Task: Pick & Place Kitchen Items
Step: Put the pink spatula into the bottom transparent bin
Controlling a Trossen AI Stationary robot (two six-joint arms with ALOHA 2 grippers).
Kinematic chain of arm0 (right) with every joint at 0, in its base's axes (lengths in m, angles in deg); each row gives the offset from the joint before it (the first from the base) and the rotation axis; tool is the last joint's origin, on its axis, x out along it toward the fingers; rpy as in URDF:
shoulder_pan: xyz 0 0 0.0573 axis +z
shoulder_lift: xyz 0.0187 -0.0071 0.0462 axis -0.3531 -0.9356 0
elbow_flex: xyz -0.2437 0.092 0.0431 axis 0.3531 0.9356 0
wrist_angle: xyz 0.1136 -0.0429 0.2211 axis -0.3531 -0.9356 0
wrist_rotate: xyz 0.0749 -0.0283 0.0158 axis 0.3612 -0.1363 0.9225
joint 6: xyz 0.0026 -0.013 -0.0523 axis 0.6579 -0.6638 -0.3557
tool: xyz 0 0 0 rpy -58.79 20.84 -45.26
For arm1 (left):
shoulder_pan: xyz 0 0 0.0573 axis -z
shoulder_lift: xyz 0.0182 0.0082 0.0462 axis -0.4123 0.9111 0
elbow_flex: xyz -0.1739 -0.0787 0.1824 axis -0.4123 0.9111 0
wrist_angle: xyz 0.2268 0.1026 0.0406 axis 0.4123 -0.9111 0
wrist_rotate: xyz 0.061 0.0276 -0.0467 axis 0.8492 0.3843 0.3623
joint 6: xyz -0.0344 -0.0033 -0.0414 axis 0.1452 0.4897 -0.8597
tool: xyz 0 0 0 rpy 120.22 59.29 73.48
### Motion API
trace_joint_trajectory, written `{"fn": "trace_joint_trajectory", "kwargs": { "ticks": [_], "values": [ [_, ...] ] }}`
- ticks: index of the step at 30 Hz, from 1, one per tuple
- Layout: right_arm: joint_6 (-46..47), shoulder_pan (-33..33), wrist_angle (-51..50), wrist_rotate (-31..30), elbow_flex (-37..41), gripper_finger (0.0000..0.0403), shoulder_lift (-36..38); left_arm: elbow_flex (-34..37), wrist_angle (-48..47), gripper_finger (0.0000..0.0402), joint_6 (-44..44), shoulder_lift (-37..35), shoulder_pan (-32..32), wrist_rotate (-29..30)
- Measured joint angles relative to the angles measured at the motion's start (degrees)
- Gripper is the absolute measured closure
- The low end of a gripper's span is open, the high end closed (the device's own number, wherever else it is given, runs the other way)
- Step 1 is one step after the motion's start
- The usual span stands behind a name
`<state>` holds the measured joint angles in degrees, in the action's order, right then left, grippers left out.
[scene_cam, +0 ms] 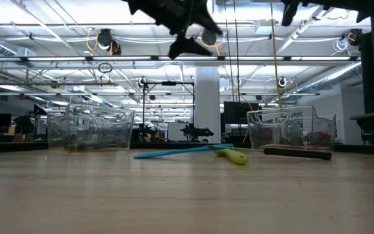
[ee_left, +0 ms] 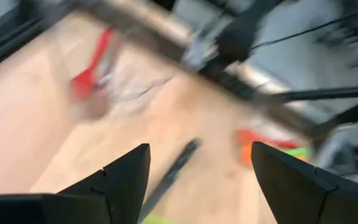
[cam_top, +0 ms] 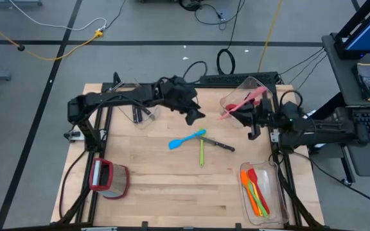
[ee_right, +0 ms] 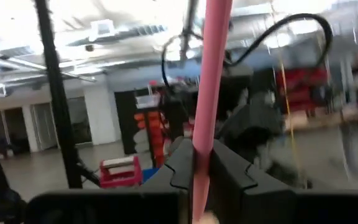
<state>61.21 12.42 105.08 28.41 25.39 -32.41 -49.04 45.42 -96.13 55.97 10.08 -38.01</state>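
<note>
My right gripper is shut on a pink utensil over the clear bin at the far right, which holds a red utensil. My left gripper is open and empty, raised above the table's middle; its fingers also show in the left wrist view. Just on its near side a blue spatula, a green utensil and a black-handled knife lie flat on the wood. In the low view the spatula and the knife lie in a row. My right gripper pinches the pink utensil's slim handle between its two fingers, which lie across it. The long part of the utensil sticks out past the fingers and a short stub shows on the other side. It is lifted clear, above the bin.
A clear bin at the near right holds orange, green and red utensils. A red-rimmed silver box lies at the near left. Another clear bin stands at the far left, under the left arm.
</note>
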Motion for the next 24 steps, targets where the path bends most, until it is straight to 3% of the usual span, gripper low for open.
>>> {"fn": "trace_joint_trajectory", "kwargs": {
  "ticks": [5,9,16,24],
  "values": [
    [12.5,0.0,-13.67,-1.17,0.0,0.0382,5.92,-0.01,-9.23,0.0117,2.34,-0.37,-1.96,8.94],
    [24.94,0.04,-24.29,1.01,0.0,0.0382,9.44,-0.01,-11.64,0.0117,3.9,-0.3,-2.72,11.8],
    [44.24,0.11,-37.91,13.88,0.0,0.0382,12.7,-0.04,-11.05,0.0117,7.88,-0.3,-2.7,14.58],
    [61.33,0.39,-40.8,28.53,0.0,0.0382,13.23,0.31,-10.15,0.0117,9.71,-0.3,-2.47,17.08]
  ]
}}
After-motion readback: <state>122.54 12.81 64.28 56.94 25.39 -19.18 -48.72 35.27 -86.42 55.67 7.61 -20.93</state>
